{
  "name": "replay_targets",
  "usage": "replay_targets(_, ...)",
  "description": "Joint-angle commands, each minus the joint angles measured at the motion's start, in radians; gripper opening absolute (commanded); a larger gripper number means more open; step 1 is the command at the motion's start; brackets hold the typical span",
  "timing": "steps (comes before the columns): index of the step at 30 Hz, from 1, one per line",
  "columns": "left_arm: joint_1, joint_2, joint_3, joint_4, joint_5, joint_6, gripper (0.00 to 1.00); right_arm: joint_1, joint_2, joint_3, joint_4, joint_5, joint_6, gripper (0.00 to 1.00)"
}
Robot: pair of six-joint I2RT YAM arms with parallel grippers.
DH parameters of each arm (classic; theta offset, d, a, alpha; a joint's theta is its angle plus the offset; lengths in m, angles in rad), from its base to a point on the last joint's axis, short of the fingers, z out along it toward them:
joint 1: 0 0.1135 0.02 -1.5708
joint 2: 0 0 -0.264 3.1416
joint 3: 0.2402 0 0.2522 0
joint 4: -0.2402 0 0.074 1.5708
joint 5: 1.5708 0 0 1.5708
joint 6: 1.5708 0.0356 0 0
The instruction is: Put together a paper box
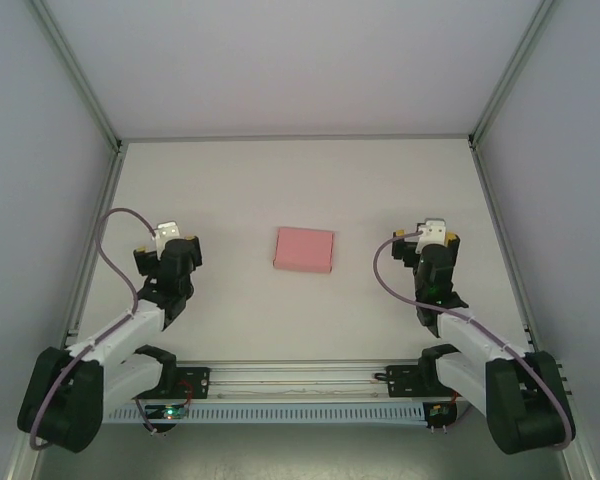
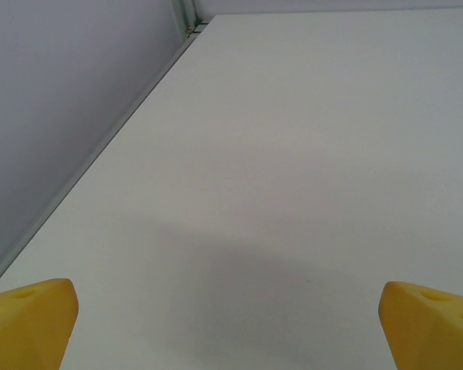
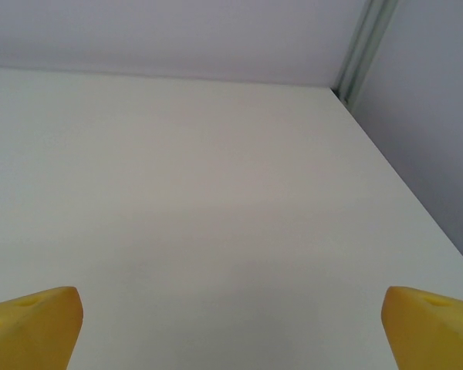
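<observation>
Looking down from the top camera: you have the paper box lying alone on the white table, in the middle between the two arms and touching neither
Box form: from above it reads as a low, closed pink rectangle with no loose flap sticking out; you cannot tell whether every tab is tucked
Long axis: it runs left to right across the table, turned slightly so the right end sits a little nearer the bases
Left gripper: spread wide and holding nothing, off to the box's left at about the same depth
Right gripper: also spread wide and empty, off to the box's right, mirroring the other
Nearer arm: close to even; the right looks a touch nearer
Left wrist camera: the yellow left fingertips sit far apart at the bottom corners with bare table between them; the aim is toward the far left corner, so the box should lie to the right of this line
Right wrist camera: the right fingertips stand equally wide, aimed toward the far right corner; the box should lie to the left
Coming move: as you judge it, each arm would swing inward to meet a short end of the box
</observation>
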Motion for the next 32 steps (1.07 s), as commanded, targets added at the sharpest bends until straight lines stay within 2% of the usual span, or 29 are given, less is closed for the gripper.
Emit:
replay_targets(1,0.070,0.097,0.006,0.277,0.072,0.066,1.00,-0.023,0.156,-0.028,0.355,-0.101,-0.030,0.98)
replay_targets(3,0.105,0.223,-0.034,0.477,0.074,0.072,1.00,-0.022,0.298,-0.024,0.519,-0.150,-0.096,0.98)
replay_targets(4,0.112,0.279,-0.045,0.587,0.060,0.082,1.00,-0.032,0.355,-0.003,0.523,-0.182,-0.097,0.98)
replay_targets(6,0.132,0.351,-0.066,0.713,0.204,0.109,1.00,-0.113,0.415,0.007,0.526,-0.282,-0.032,0.98)
replay_targets(8,0.158,0.478,-0.062,0.833,0.382,0.155,1.00,-0.183,0.531,0.002,0.724,-0.473,0.023,0.98)
replay_targets(9,0.163,0.533,-0.032,0.841,0.461,0.187,1.00,-0.210,0.496,0.027,0.608,-0.542,0.017,0.98)
replay_targets(10,0.165,0.535,0.002,0.781,0.473,0.191,1.00,-0.212,0.446,0.062,0.456,-0.534,0.001,0.98)
replay_targets(11,0.184,0.489,0.035,0.624,0.485,0.159,1.00,-0.206,0.465,0.107,0.417,-0.519,0.001,0.98)
replay_targets(12,0.200,0.498,0.050,0.615,0.488,0.142,1.00,-0.201,0.496,0.094,0.498,-0.507,0.016,0.98)
replay_targets(13,0.210,0.521,0.035,0.687,0.502,0.137,1.00,-0.207,0.498,0.086,0.519,-0.489,0.034,0.99)
replay_targets(15,0.212,0.496,0.050,0.606,0.485,0.125,1.00,-0.194,0.474,0.104,0.436,-0.428,0.024,0.98)
replay_targets(17,0.212,0.511,0.039,0.657,0.483,0.130,1.00,-0.175,0.473,0.112,0.421,-0.386,0.014,0.99)
replay_targets(19,0.211,0.499,0.047,0.619,0.484,0.127,1.00,-0.172,0.474,0.111,0.422,-0.382,0.014,0.98)
replay_targets(32,0.211,0.501,0.046,0.627,0.484,0.128,1.00,-0.160,0.470,0.112,0.417,-0.357,0.009,0.99)
